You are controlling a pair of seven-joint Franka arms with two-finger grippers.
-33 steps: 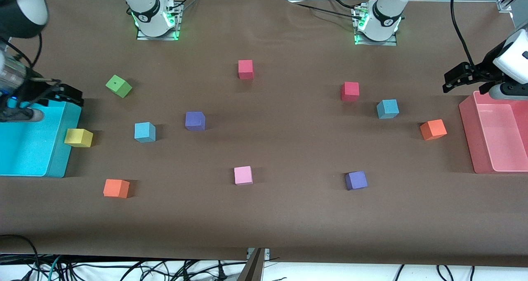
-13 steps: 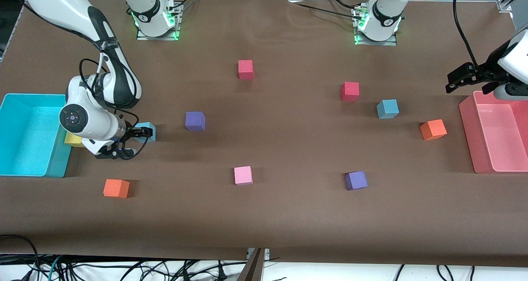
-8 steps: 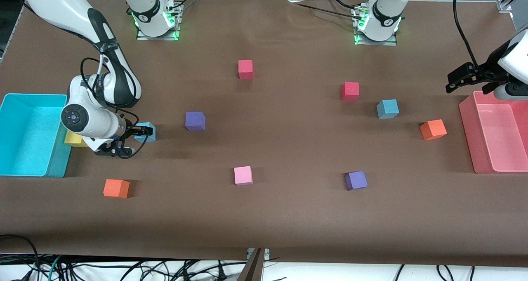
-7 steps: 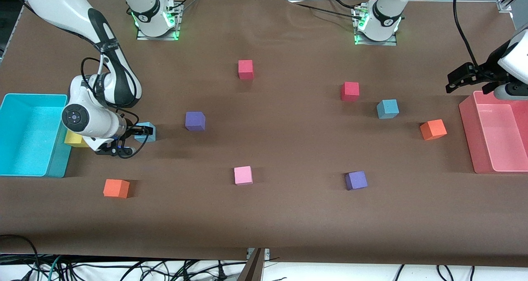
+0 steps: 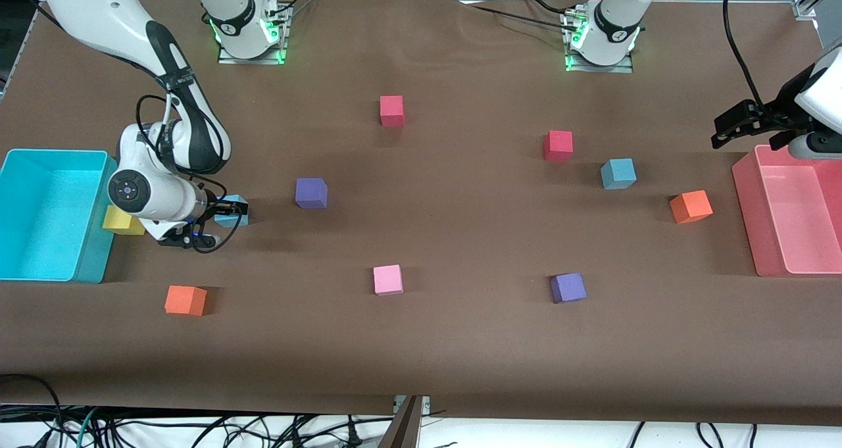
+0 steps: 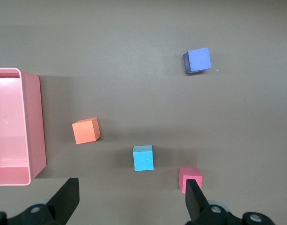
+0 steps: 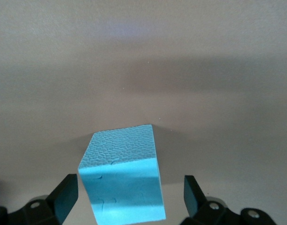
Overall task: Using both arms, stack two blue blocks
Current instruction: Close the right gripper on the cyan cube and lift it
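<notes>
One light-blue block [image 5: 235, 218] lies near the right arm's end of the table, beside the yellow cube. My right gripper [image 5: 225, 209] is low at this block and open. In the right wrist view the block [image 7: 122, 180] sits between the two fingers with a gap on each side of it. The second light-blue block [image 5: 618, 174] lies toward the left arm's end; it also shows in the left wrist view [image 6: 143, 158]. My left gripper [image 5: 735, 124] waits open and empty in the air by the pink bin, and its wrist view [image 6: 131, 199] shows cubes on the table below.
A cyan bin [image 5: 20, 267] and a yellow cube [image 5: 120, 221] are by the right arm. A pink bin [image 5: 746, 211] is at the left arm's end. Orange [image 5: 185, 300], purple [image 5: 311, 193], pink [image 5: 387, 279], purple [image 5: 568, 287], orange [image 5: 691, 206] and red [image 5: 558, 145] cubes are scattered about.
My right arm came from over the cyan bin down to the light-blue block and has edged a little closer around it. The left arm has not moved.
</notes>
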